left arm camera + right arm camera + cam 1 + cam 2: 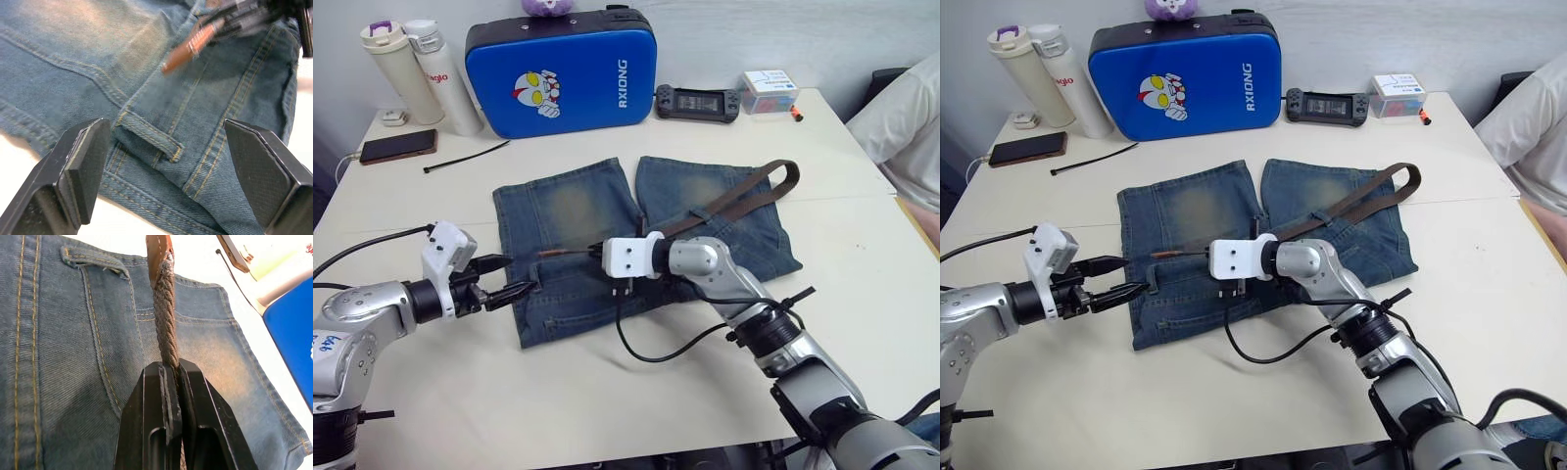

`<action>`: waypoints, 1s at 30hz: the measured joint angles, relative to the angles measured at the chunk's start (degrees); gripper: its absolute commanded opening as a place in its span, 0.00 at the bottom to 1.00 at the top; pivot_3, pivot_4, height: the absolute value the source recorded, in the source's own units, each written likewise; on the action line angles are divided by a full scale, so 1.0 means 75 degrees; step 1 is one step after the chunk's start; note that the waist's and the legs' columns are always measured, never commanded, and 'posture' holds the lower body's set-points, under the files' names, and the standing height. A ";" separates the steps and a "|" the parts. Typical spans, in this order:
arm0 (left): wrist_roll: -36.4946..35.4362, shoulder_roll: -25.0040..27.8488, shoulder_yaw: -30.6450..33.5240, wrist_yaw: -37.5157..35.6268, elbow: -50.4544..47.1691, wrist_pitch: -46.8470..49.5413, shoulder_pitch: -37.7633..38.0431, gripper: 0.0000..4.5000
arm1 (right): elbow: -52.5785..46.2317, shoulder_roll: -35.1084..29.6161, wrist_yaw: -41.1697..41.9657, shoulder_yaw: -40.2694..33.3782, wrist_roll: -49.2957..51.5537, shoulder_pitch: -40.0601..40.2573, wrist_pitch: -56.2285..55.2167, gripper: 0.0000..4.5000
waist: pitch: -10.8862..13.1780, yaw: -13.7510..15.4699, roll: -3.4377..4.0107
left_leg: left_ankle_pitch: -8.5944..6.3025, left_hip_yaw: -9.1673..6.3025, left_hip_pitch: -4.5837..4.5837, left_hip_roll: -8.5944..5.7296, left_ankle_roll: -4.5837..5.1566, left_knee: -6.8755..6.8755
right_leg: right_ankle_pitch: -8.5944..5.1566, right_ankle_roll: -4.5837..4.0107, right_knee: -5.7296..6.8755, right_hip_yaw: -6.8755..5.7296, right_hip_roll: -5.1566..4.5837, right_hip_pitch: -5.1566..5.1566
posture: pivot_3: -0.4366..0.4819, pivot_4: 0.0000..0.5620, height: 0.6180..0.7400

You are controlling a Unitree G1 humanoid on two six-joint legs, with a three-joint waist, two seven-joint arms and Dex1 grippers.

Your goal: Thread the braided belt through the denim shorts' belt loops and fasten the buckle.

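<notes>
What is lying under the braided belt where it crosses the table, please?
The braided belt lies across the denim shorts, with its tip pinched in the right gripper. The denim under the strap is covered, but the belt loop near its tip is in view.

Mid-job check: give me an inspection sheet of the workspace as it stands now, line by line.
Surface: white table, shorts in the middle.
Job's things: denim shorts lie flat; braided belt crosses them, its tip short of the belt loop.
Clutter: blue case, two bottles, phone, game controller, black cable tie, small box.
Grippers: left gripper open at the waistband; right gripper shut on the belt.
Cables: black cable looping from the right wrist.
Surroundings: a seated person at the robot's right.
</notes>
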 measured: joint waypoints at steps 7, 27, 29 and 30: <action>-0.0003 0.0253 0.0228 0.0090 0.0212 0.0295 0.0016 0.91 | 0.0778 0.0521 -0.0673 0.0386 -0.0668 -0.0146 -0.0721 0.01 | -0.0001 -0.0027 -0.0001 | 0.0002 0.0004 0.0000 0.0003 -0.0006 -0.0002 | -0.0002 -0.0004 0.0002 0.0005 0.0010 -0.0005 | 0.48 0.27 0.87; 0.0169 0.0581 -0.0476 -0.0404 0.0943 0.0001 -0.0910 0.91 | -0.3181 -0.2235 0.2948 -0.1088 0.2651 0.1055 0.2992 0.99 | -0.0001 0.0054 -0.0002 | -0.0001 -0.0010 -0.0002 -0.0002 -0.0004 -0.0003 | -0.0003 -0.0005 0.0002 -0.0001 -0.0002 0.0004 | 0.48 0.27 0.87; 0.0195 0.0581 -0.0633 -0.0489 0.0959 -0.0050 -0.0988 0.91 | -0.3318 -0.2511 0.3175 -0.0949 0.2706 0.1471 0.3227 0.99 | -0.0001 0.0034 -0.0003 | -0.0001 0.0000 0.0000 0.0000 -0.0004 -0.0005 | -0.0003 -0.0005 0.0001 0.0000 -0.0002 0.0002 | 0.48 0.27 0.87; 0.0206 0.0581 -0.0698 -0.0517 0.0964 -0.0071 -0.1012 0.91 | -0.3312 -0.2499 0.3159 -0.0880 0.2686 0.1594 0.3292 0.99 | 0.0000 0.0028 -0.0004 | -0.0001 0.0011 0.0000 0.0000 -0.0004 -0.0005 | -0.0003 -0.0005 0.0000 0.0001 -0.0002 -0.0003 | 0.48 0.27 0.87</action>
